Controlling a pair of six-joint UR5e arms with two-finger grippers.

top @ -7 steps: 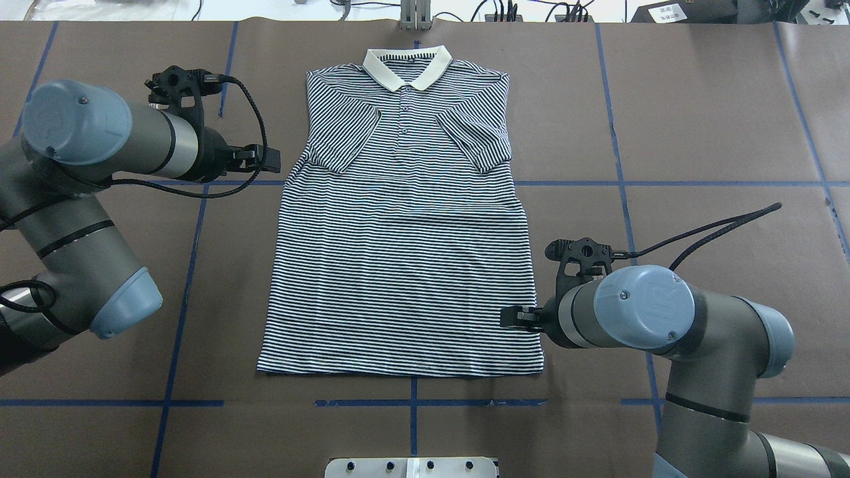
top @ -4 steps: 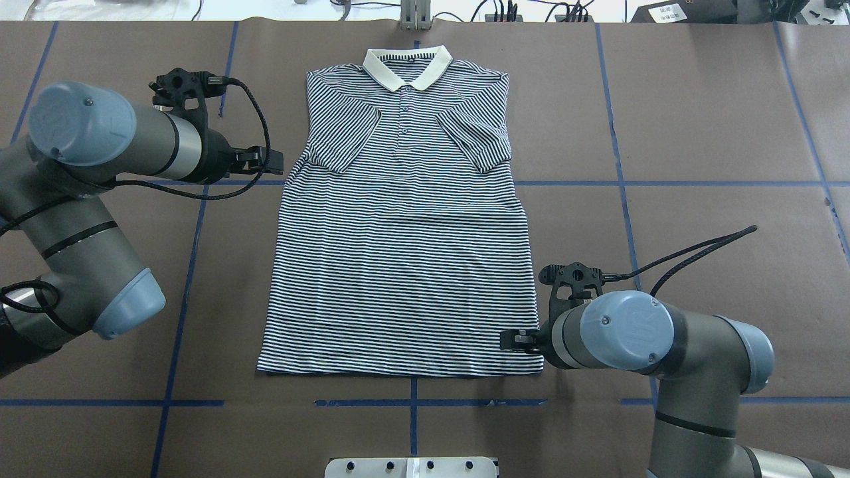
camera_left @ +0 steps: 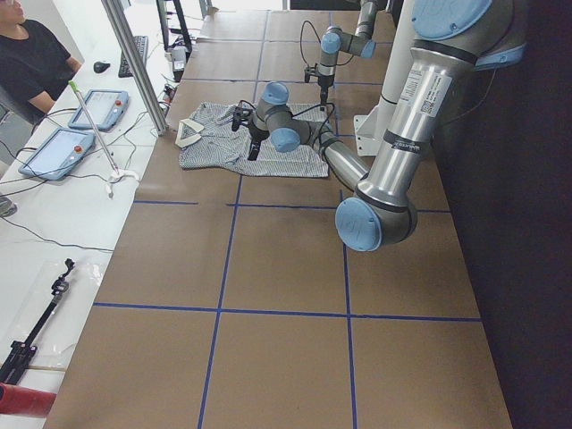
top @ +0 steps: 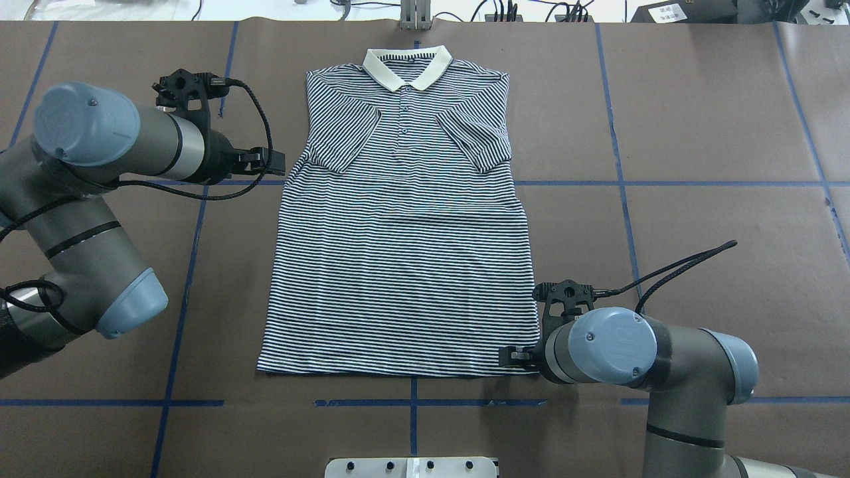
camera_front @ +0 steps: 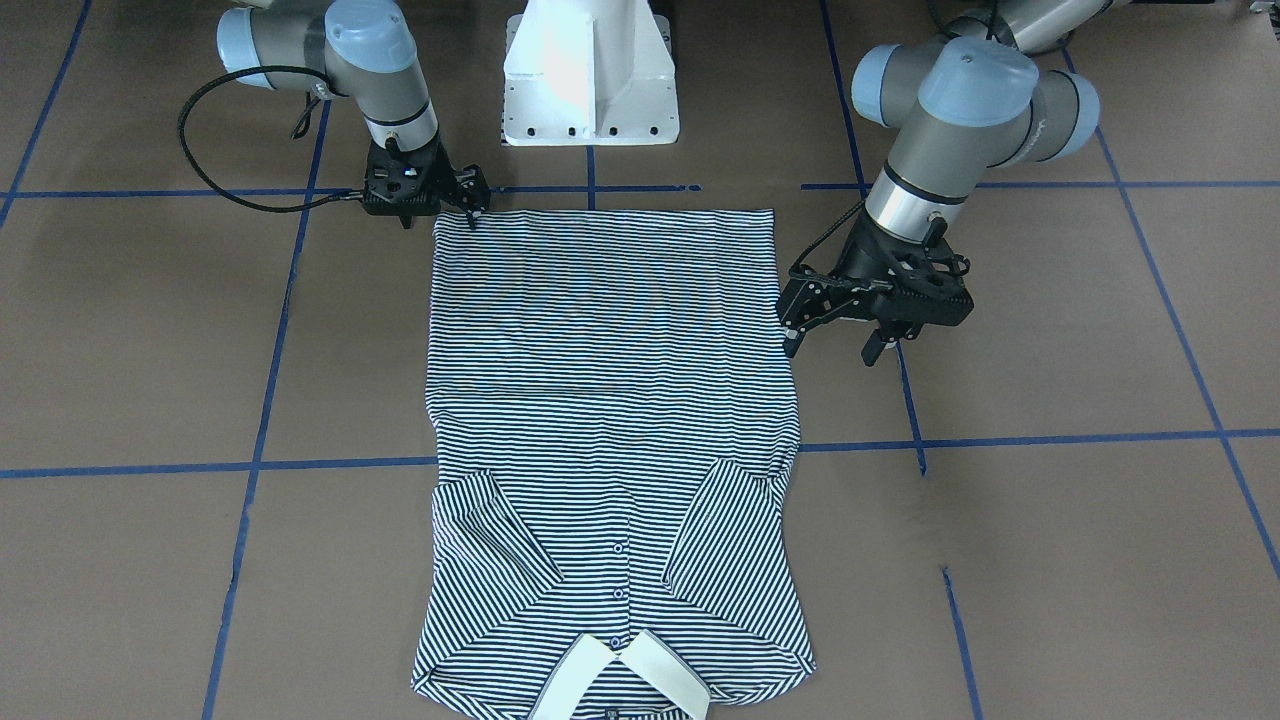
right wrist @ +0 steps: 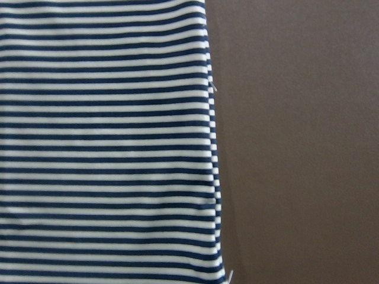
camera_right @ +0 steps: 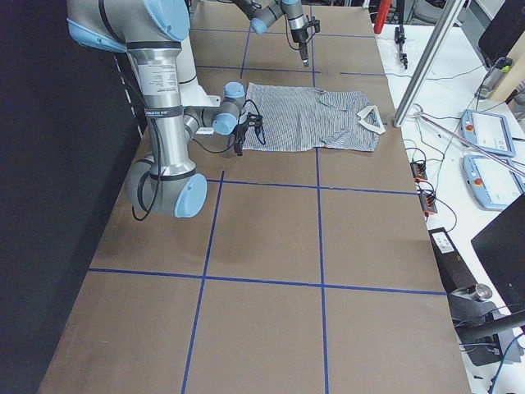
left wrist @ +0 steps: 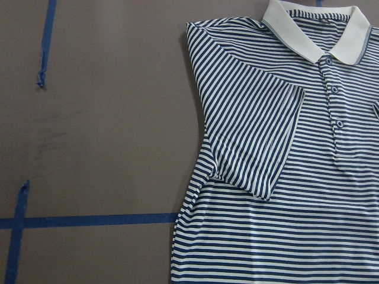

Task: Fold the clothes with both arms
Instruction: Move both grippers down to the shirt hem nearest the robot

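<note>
Brown table (top: pixel 697 133) | right arm (top: pixel 611 345) shifted nearer, jaws over polo shirt (top: pixel 398 252) hem corner | both jaws released

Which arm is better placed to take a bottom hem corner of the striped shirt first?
Right. The right gripper is at the shirt hem corner on its side; the left gripper is beside the cloth, up near the folded sleeve, far from the hem.
</note>
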